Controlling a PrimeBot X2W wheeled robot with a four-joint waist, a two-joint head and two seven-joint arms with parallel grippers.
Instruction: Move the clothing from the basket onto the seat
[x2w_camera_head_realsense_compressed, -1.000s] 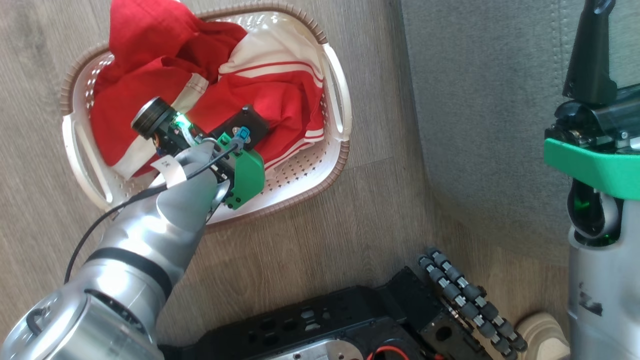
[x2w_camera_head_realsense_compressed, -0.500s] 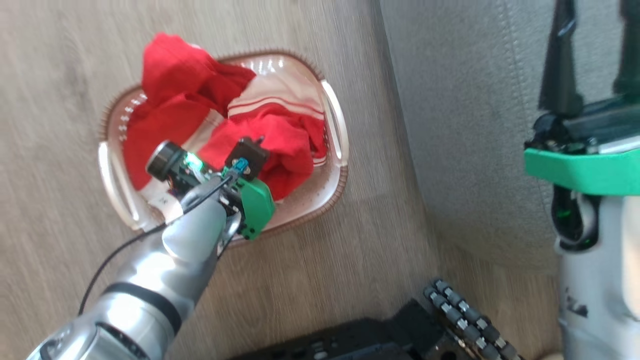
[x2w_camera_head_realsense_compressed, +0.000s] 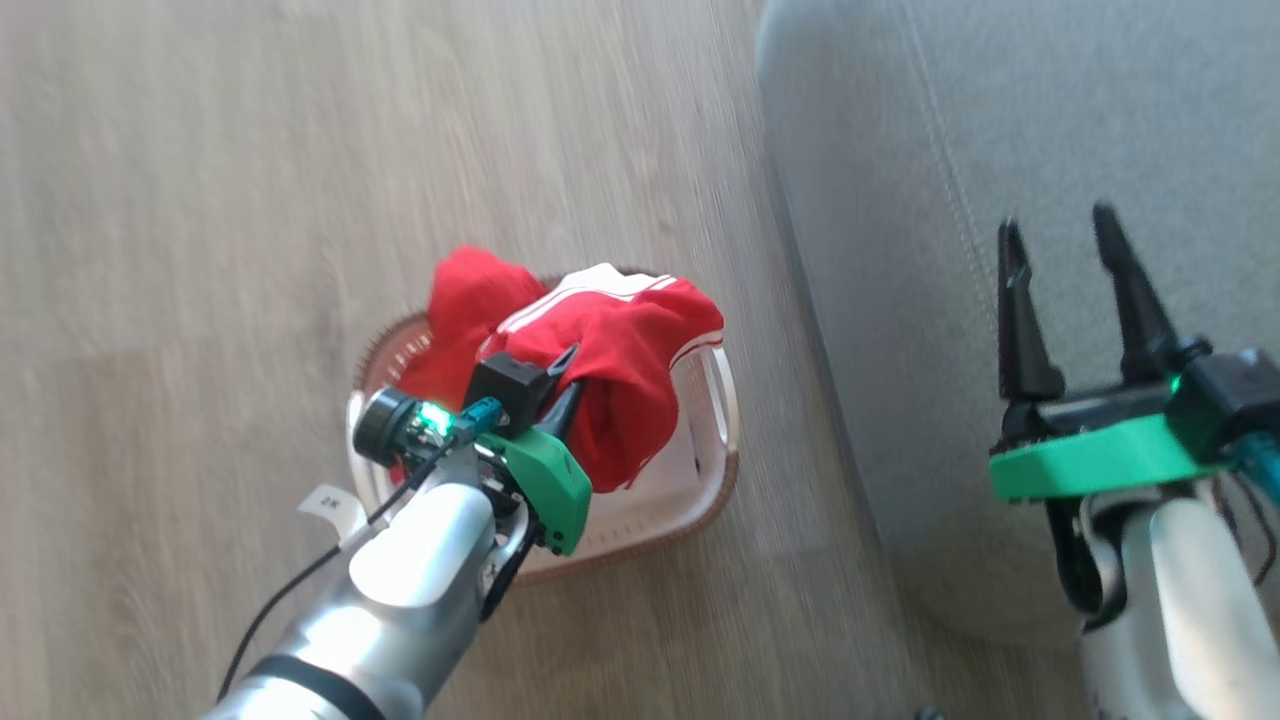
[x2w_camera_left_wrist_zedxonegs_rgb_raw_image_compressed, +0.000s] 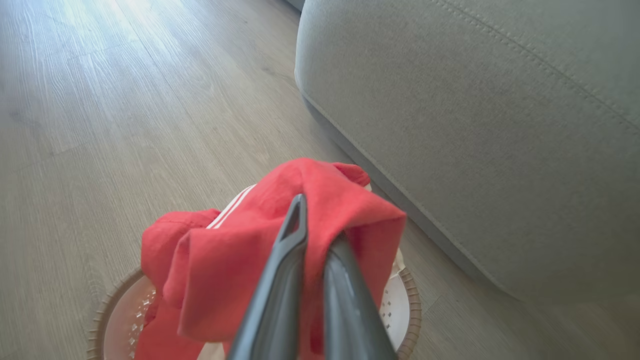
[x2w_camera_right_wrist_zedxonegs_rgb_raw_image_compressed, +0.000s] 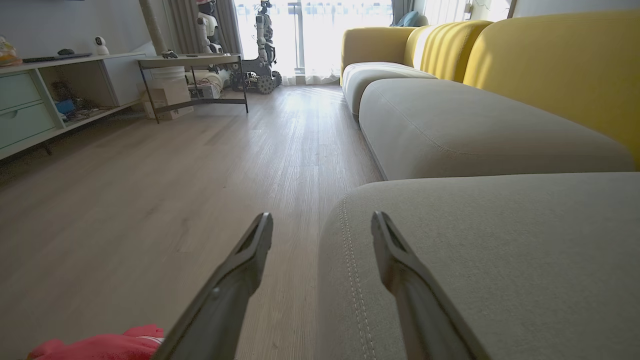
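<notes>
Floor: pale wood-grain planks (x2w_camera_head_realsense_compressed: 200, 200) run along the front of the sofa.
Seat: the grey upholstered seat (x2w_camera_head_realsense_compressed: 1000, 120) has a rounded edge and a double stitched seam, and its top is bare. Yellow backrests (x2w_camera_right_wrist_zedxonegs_rgb_raw_image_compressed: 550, 65) stand behind it.
Basket: the cream basket (x2w_camera_head_realsense_compressed: 700, 500) with a brown rim sits on the floor, just beside the seat's front edge.
Clothing: the red clothing (x2w_camera_head_realsense_compressed: 620, 360) with white stripes is bunched up above the basket. Its lower folds hang down into the basket, apart from the seat.
Left pincer: the left pincer (x2w_camera_left_wrist_zedxonegs_rgb_raw_image_compressed: 315, 230) is closed tight on a fold of the clothing, with red fabric pinched between its fingers.
Right pincer: the right pincer (x2w_camera_head_realsense_compressed: 1058, 220) has its fingers spread wide and holds nothing. It hovers over the seat's edge.
Background: a low cabinet (x2w_camera_right_wrist_zedxonegs_rgb_raw_image_compressed: 30, 100) and a thin-legged side table (x2w_camera_right_wrist_zedxonegs_rgb_raw_image_compressed: 195, 60) stand across the room.
</notes>
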